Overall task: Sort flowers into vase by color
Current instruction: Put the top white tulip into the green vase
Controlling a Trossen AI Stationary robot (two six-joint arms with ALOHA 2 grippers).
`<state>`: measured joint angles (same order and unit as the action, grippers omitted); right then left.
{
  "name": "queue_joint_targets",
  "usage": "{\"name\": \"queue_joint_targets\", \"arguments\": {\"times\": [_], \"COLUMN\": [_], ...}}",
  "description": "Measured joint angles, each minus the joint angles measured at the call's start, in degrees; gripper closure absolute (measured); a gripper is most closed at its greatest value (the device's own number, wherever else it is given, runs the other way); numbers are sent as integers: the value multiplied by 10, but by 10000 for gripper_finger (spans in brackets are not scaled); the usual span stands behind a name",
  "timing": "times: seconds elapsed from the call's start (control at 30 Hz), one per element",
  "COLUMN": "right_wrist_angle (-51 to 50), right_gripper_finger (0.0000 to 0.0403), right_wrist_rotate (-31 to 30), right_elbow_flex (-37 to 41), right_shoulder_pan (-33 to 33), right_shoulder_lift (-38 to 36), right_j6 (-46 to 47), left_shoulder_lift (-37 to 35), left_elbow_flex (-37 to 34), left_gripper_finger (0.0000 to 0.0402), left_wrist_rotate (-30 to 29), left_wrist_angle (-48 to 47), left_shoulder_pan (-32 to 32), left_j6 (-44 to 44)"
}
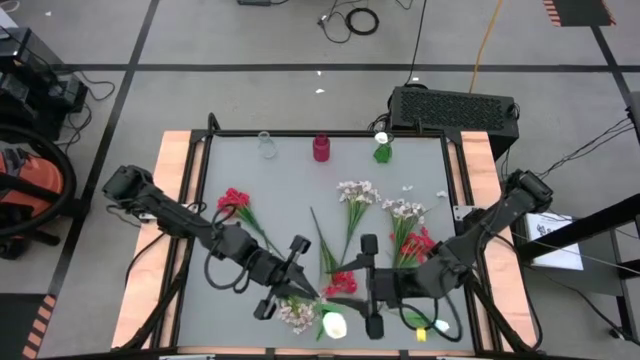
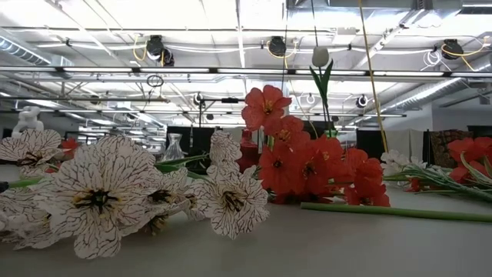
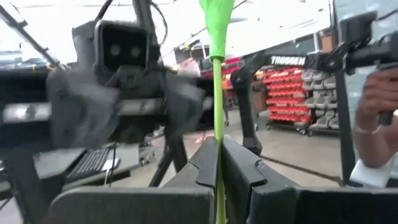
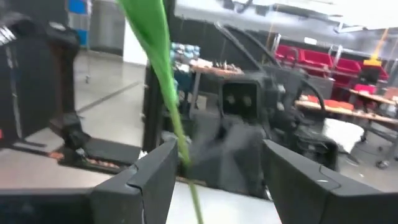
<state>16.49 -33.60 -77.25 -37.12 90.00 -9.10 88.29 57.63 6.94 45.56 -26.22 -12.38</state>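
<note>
A white tulip (image 2: 320,55) stands high above the table on a green stem (image 3: 217,93), with my left gripper (image 3: 219,146) shut on it near the table's front middle (image 1: 312,296). Facing it from the right, my right gripper (image 4: 217,155) is open. The stem with its leaf (image 4: 163,68) rises between its fingers, close to one of them; whether it touches I cannot tell. Red blooms (image 1: 342,283) and pale blossoms (image 1: 297,315) lie on the table below. My left gripper pinches the tulip's green stem (image 3: 218,163) between its two fingers, well below the bud. The fingers come in roughly level from the table's left and lie across the stem. The flower stands upright above them, lifted clear of the table.
A clear vase (image 1: 267,145), a red vase (image 1: 321,148) and a green vase (image 1: 382,152) with a white bud stand along the far edge. More flowers lie mid-table: red (image 1: 235,200), pale (image 1: 356,192), red and pale (image 1: 410,235). A person's hand (image 3: 379,118) shows beyond the table.
</note>
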Motion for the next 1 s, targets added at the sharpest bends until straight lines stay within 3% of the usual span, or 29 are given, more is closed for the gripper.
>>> {"name": "queue_joint_targets", "arguments": {"times": [0.13,0.53,0.7,0.9,1.0], "right_wrist_angle": [12,16,14,10,9], "right_gripper_finger": [181,194,255,374,392], "right_wrist_rotate": [41,42,69,72,70], "right_elbow_flex": [0,0,0,0,0], "right_shoulder_pan": [-1,27,34,33,34], "right_shoulder_lift": [0,18,18,18,18], "right_j6": [9,48,59,54,52], "left_shoulder_lift": [-1,6,6,6,6], "left_elbow_flex": [0,0,0,0,0], "left_gripper_finger": [388,388,388,387,365], "left_wrist_rotate": [-1,-29,-28,-29,-30], "left_wrist_angle": [2,2,-4,-9,-14], "left_shoulder_pan": [2,15,16,16,14], "left_j6": [0,-2,0,1,1]}}
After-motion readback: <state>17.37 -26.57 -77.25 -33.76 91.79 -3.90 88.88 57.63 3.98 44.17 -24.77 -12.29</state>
